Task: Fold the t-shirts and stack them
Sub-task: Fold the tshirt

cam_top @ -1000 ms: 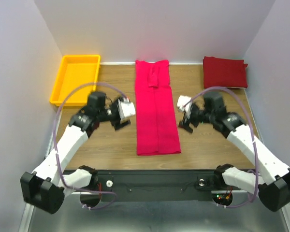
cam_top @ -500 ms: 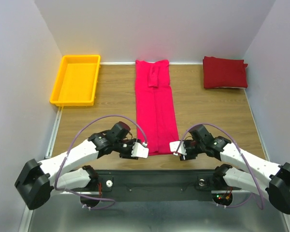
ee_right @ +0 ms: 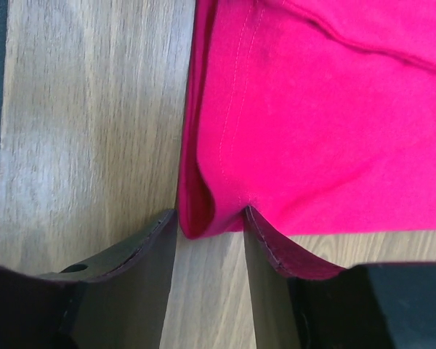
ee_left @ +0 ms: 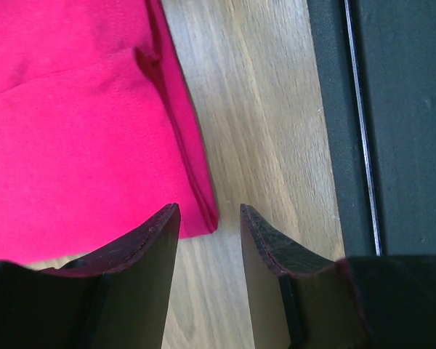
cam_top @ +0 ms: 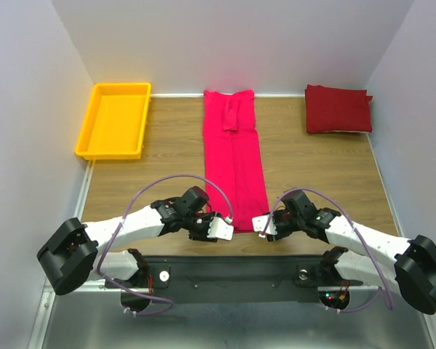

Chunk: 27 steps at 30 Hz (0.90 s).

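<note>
Pink t-shirt (cam_top: 234, 160) flat, crimson t-shirt (cam_top: 338, 109) folded: two shirts; left claw (ee_left: 209, 212), right claw (ee_right: 211, 212) spread.

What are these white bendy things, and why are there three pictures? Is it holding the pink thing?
They are two robot arms at the near edge of a wooden table. The big picture looks down from above on the left arm and the right arm. The other two come from small cameras on the wrists, so you see each arm's dark fingers up close. On the table lie a pink t-shirt folded into a long strip, a dark red t-shirt folded at the far right, and a yellow tray at the far left. Nothing is held yet: the left gripper and the right gripper are both open, each with a near corner of the pink shirt between its fingers.
</note>
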Tool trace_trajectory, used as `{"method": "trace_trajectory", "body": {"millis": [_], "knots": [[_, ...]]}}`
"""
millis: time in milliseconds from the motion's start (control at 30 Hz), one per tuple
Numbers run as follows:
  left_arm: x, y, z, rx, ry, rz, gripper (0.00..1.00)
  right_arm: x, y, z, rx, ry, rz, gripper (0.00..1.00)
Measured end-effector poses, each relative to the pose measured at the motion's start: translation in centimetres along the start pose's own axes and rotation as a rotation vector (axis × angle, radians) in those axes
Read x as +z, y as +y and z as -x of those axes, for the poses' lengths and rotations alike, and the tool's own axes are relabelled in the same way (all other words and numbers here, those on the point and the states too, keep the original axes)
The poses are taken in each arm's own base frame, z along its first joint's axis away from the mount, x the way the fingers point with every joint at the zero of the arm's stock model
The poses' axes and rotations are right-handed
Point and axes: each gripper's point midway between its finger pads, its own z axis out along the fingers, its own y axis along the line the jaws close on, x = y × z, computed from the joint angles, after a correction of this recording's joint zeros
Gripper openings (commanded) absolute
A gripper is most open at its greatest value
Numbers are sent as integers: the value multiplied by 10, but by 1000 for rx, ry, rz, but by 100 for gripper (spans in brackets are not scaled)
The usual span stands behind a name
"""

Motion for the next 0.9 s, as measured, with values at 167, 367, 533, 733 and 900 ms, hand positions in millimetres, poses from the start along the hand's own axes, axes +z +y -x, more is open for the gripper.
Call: {"method": "trace_trajectory", "body": {"millis": [167, 367, 533, 733, 900], "knots": [[7, -3, -6, -13, 24, -20, 52, 3, -2, 2, -32, -12, -9, 39], [15, -4, -16, -28, 60, -22, 34, 6, 0, 0, -57, -11, -9, 13], [15, 5, -16, -39, 62, 24, 0, 5, 0, -1, -57, -1, -16, 1], [14, 8, -17, -59, 72, 42, 0, -2, -1, 0, 17, 12, -37, 1], [4, 6, -14, -62, 82, 35, 0, -13, -11, 12, 51, -3, -65, 1]]}}
